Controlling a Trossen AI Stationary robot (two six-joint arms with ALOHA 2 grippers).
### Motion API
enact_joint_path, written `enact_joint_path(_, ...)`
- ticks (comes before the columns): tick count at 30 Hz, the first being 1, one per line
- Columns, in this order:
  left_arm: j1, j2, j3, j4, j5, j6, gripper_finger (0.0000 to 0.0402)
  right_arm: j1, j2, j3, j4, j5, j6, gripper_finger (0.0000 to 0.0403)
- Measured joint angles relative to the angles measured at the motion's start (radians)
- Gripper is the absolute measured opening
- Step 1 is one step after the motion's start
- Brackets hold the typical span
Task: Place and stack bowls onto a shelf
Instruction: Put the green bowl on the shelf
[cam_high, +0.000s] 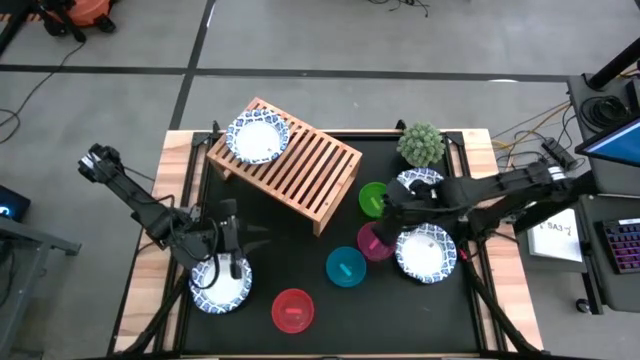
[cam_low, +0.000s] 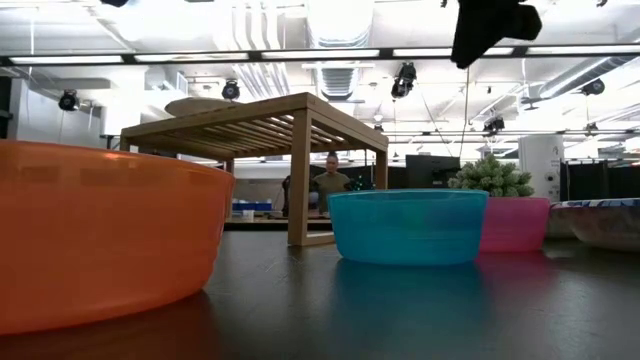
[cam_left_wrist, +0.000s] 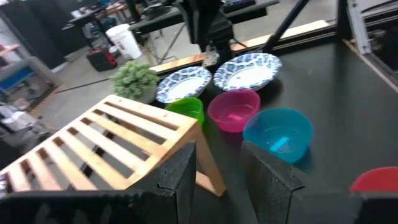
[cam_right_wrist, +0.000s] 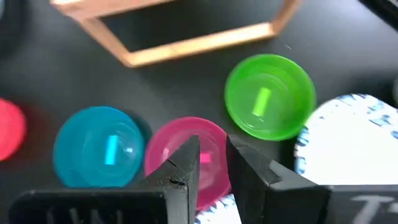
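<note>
Shelf (cam_high: 290, 160): one patterned bowl (cam_high: 258, 137) at its far-left end, rest free | we see right gripper (cam_high: 379, 236) parted above magenta bowl (cam_high: 375, 242) | left gripper (cam_high: 232, 262) parted over near-left patterned bowl (cam_high: 218, 288)

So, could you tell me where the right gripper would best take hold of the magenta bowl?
Probably on its rim, coming straight down from above. The magenta bowl sits upright and open, so one finger can go inside the thin wall and one outside. The right gripper hovers open just over it. The rim section facing the shelf looks safest, since the teal bowl and a white bowl crowd its other sides.
</note>
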Motion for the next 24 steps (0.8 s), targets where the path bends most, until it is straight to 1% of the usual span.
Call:
enact_joint_path(3,0.0,-0.002,0.0,-0.019,-0.034,0.018,0.0111,-0.04,0.06,0.058,-0.078,-0.033,-0.002,0.0068)
enact_joint_path(7,0.001,-0.006,0.0,-0.018,-0.111,0.051,0.0111,-0.105,0.129,0.077,-0.079,-0.075,-0.081,0.0068)
enact_joint_path(10,0.001,-0.01,0.0,-0.022,-0.124,0.03,0.0111,-0.144,0.174,0.077,-0.078,-0.075,-0.129,0.0068)
enact_joint_path(14,0.001,-0.007,0.0,-0.023,-0.115,-0.058,0.0111,-0.171,0.237,0.076,-0.071,-0.075,-0.178,0.0068)
enact_joint_path(19,-0.002,0.006,-0.002,-0.047,-0.075,-0.177,0.0111,-0.191,0.3,0.076,-0.065,-0.077,-0.168,0.0072)
enact_joint_path(21,-0.002,0.009,-0.002,-0.045,-0.067,-0.195,0.0111,-0.194,0.316,0.076,-0.061,-0.08,-0.177,0.0082)
enact_joint_path(24,-0.007,0.01,-0.002,-0.046,-0.063,-0.213,0.0111,-0.203,0.331,0.075,-0.025,-0.129,-0.214,0.0112)
